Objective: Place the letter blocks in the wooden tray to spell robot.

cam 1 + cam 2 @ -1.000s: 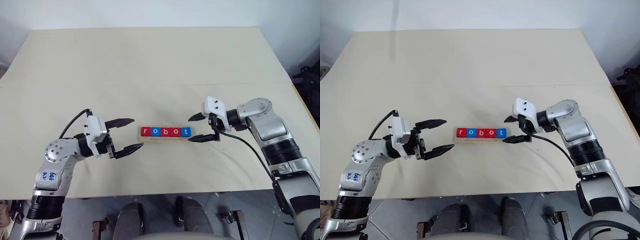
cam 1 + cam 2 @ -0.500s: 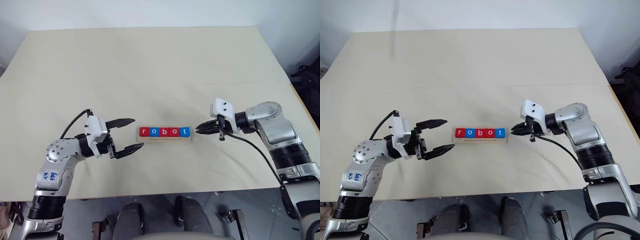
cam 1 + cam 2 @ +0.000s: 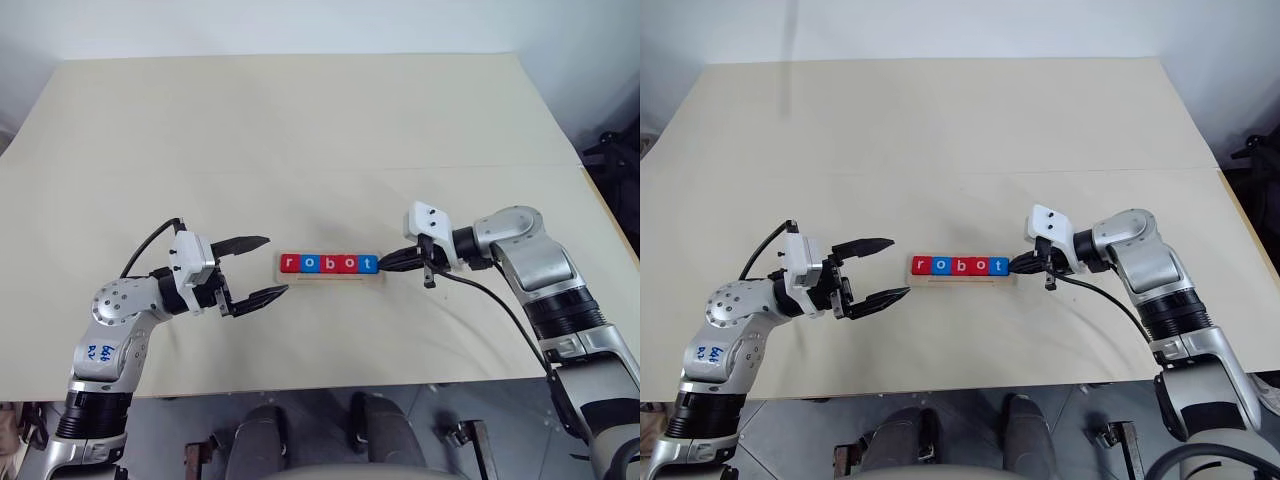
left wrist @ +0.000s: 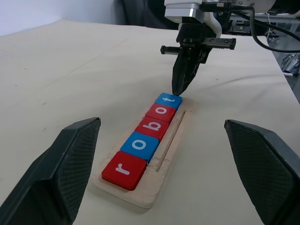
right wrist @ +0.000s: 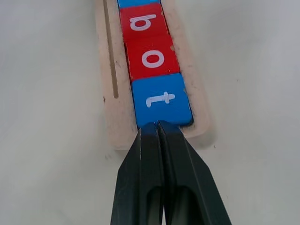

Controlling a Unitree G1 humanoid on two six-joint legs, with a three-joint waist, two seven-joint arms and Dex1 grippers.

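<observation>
On the desk [image 3: 300,150], near its front middle, the wooden tray [image 4: 169,146] lies crosswise with all five letter blocks [image 3: 330,264] seated in its slot, touching edge to edge. Colours run red, blue, red, red, blue, and the row reads r-o-b-o-t from the robot's left to its right. No tile is tilted or riding up on the tray lip, as far as the wrist views show.

Right gripper [image 5: 158,125]: fingers pressed together into one narrow point, holding nothing. That point touches the outer edge of the blue t block [image 5: 162,100] at the tray's right end, angled down toward it.

Left gripper [image 3: 263,266]: fingers wide apart and empty, level, near the tray's left end but not touching it.

Judgement: spelling looks complete; the step in hand appears to be a squaring-up nudge on the end tile. To do it well:
- push along the tray's long axis only, low on the tile edge, so the t slides instead of tipping;
- keep the force light, since the unclamped tray could skate leftward across the desk;
- stop once the row sits snug;
- draw the point straight back without hooking the tile.

Risk: an off-centre push could twist the t out of line.
</observation>
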